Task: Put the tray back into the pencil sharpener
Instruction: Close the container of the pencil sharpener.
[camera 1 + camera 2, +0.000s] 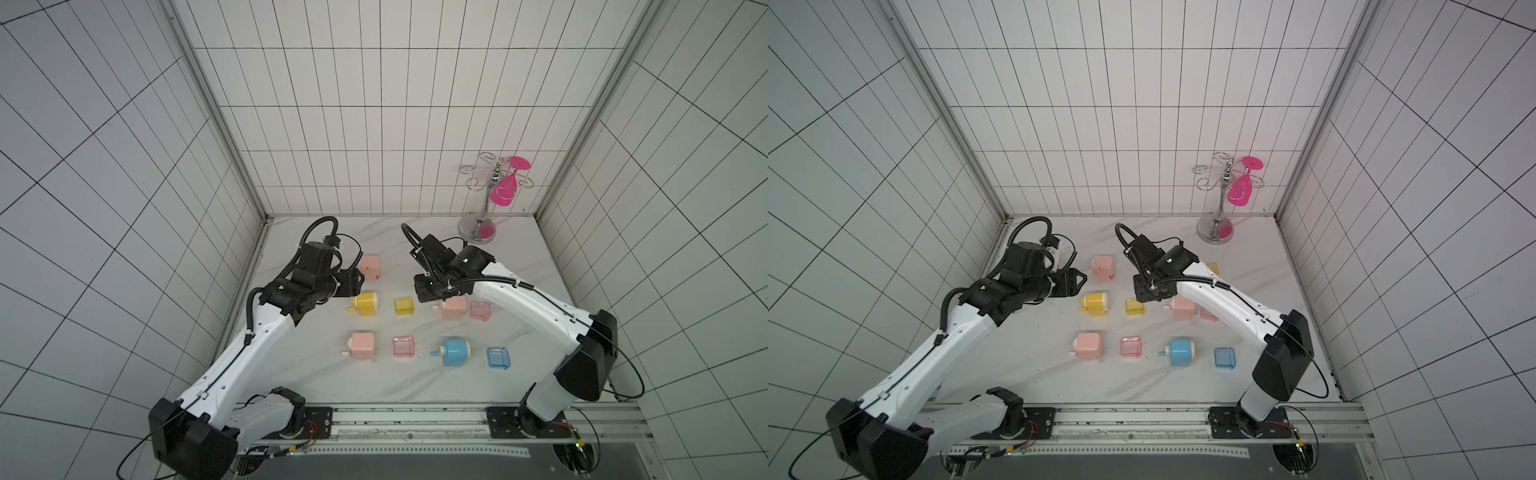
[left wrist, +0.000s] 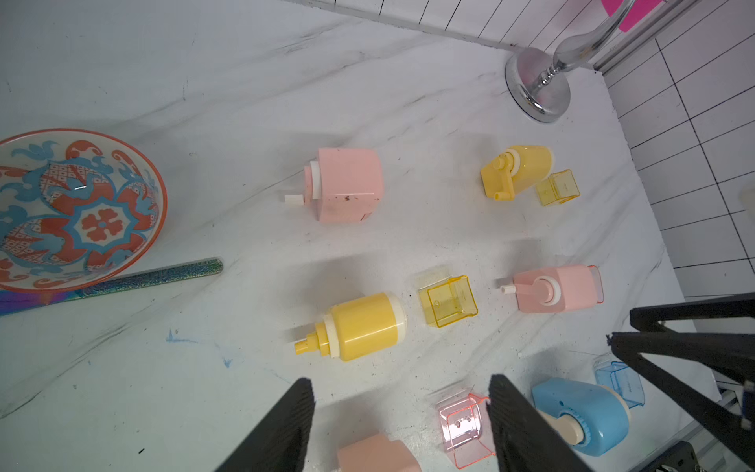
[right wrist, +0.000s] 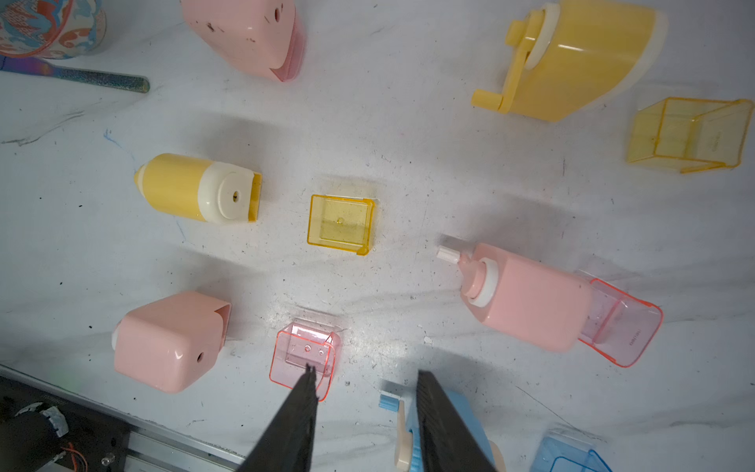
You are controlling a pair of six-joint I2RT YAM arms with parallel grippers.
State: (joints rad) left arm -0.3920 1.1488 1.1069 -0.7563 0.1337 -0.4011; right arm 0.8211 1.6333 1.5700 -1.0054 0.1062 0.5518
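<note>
White tiled walls closed in a marbled tabletop (image 1: pixel 415 386). At the left our left gripper (image 2: pixel 400 382) hovered with its fingers moderately apart and holding nothing, above a yellow sharpener (image 1: pixel 365 304) that lay on its side. Behind that sat a rear pink sharpener (image 1: pixel 369 266) whose tray looked already seated, and nearer us a front pink sharpener (image 1: pixel 362 345). Next came the loose trays, a yellow tray (image 1: pixel 403 306) and a front pink tray (image 1: pixel 403 346). Each lay apart from its sharpener, on the side of its open bay, laid out, we judged, so that a short sideways slide would seat it. Our right gripper (image 3: pixel 365 372) hung just past the yellow tray, fingers narrowly apart and empty. Beyond it a middle pink sharpener (image 1: pixel 454 306) had its pink tray (image 1: pixel 480 310) touching its open end, perhaps part-way in; we could not tell how far. A blue sharpener (image 1: pixel 455 352) and a blue tray (image 1: pixel 498 357) lay apart further right, and a chrome glass rack (image 1: pixel 477 228) stood in the far right corner, away from the sharpeners.
</note>
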